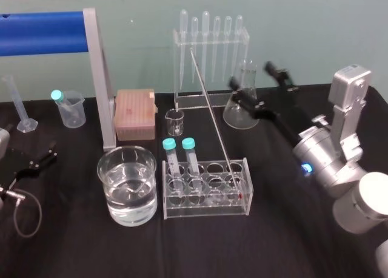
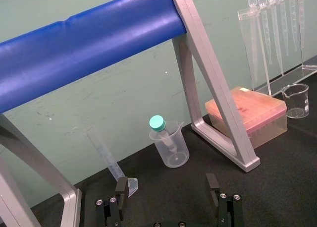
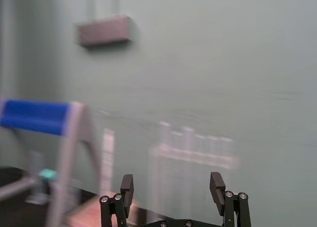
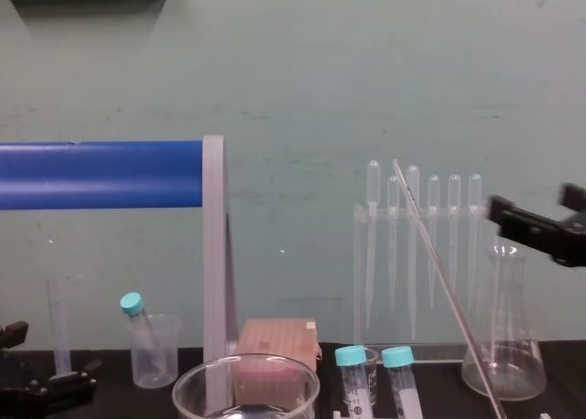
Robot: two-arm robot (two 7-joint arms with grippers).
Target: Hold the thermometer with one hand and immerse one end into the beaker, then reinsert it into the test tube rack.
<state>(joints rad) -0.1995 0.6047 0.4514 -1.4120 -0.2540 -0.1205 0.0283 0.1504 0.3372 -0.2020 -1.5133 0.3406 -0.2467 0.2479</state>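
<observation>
While my right gripper (image 1: 250, 73) hangs wide open and empty behind the test tube rack (image 1: 206, 210), the thermometer (image 1: 213, 117) leans in that rack's right end. I'd worry that closing off-centre could snap it, or tip the rack against the beaker (image 1: 112, 187) just left of it. My left gripper (image 2: 167, 178) idles open, far left of the rack.

R arm (image 1: 330, 153): thick silver-grey cyl. links, glowing blue ring (image 1: 307, 167). R gripper (image 1: 250, 73): long, black, silver screws (image 3: 104, 199) at finger bases. L gripper (image 2: 167, 181): black, thin grey cable (image 1: 39, 211).
</observation>
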